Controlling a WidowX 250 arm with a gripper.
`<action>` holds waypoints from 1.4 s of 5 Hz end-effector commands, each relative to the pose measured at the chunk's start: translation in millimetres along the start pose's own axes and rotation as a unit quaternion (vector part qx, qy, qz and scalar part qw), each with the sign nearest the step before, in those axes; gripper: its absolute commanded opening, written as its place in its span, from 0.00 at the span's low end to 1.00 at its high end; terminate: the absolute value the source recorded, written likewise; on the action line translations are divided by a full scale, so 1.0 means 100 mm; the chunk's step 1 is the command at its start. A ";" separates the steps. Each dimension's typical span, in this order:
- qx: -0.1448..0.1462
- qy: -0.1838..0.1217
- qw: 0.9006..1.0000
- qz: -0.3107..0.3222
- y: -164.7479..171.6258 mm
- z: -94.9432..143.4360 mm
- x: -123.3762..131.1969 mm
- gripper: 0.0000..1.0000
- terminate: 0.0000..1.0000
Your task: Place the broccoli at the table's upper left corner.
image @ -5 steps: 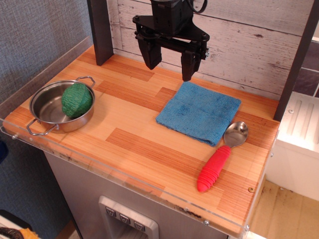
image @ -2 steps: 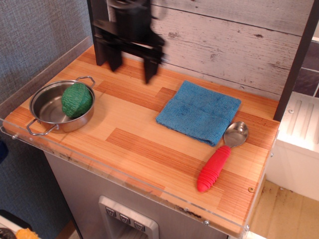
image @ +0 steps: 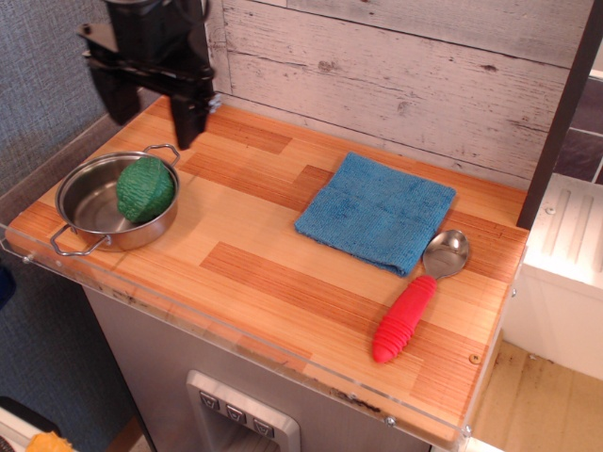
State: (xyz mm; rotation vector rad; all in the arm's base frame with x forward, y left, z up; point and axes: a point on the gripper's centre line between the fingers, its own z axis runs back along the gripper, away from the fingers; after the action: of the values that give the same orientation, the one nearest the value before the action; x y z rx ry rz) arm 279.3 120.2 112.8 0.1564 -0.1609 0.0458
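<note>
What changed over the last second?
The gripper swept left along the back wall, from above the blue cloth to above the pot, jaws open and empty throughout. The broccoli stayed in the pot; cloth and spoon didn't move.

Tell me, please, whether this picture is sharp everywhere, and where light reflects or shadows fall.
In the observation.image view, the broccoli, steel pot, blue cloth and spoon look sharp; the end effector is dark with slightly soft edges. Light glints on the pot's rim and the spoon bowl. The acrylic edge of the table shows faint reflections; shadows are soft.
</note>
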 end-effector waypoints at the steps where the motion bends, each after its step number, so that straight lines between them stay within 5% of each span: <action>1: 0.010 0.033 0.998 0.055 0.42 -0.26 -0.22 1.00 0.00; 7: 0.009 0.101 0.993 0.060 0.30 -0.77 -0.08 1.00 0.00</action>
State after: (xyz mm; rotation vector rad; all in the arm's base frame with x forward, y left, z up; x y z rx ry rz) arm 278.2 162.2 26.5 0.1420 0.0681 0.1855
